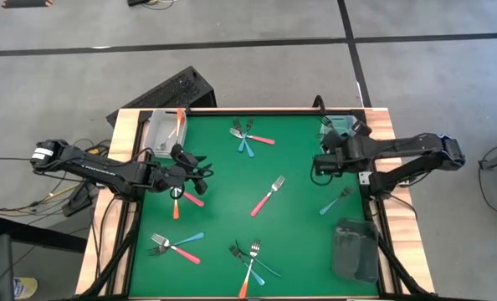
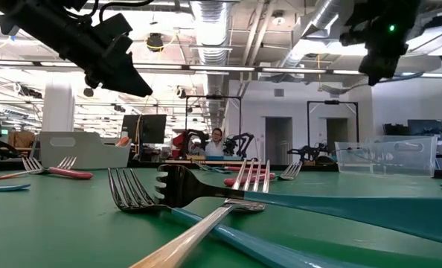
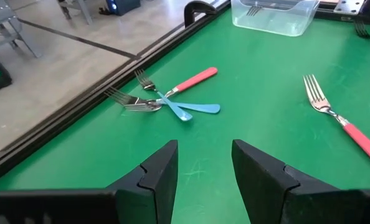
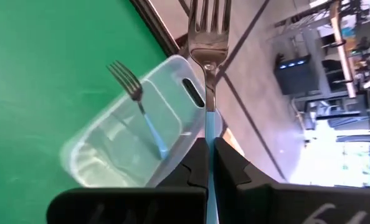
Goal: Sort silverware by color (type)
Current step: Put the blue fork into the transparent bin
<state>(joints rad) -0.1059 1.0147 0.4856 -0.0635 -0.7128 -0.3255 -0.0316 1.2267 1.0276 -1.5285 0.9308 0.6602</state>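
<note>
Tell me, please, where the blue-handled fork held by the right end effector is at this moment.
The blue-handled metal fork is clamped in the right end effector, raised over the clear plastic bin at the green table's far right corner, where another blue fork already lies.

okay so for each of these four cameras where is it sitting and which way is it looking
High: overhead, straight down on the mat; both arms show.
Low: at table height, level across forks into the room; arms overhead.
Left wrist: past open left gripper toward a crossed fork pile.
Right wrist: past right gripper, shut on a blue fork, over a clear bin.
Shared: that bin also shows from above.
</note>
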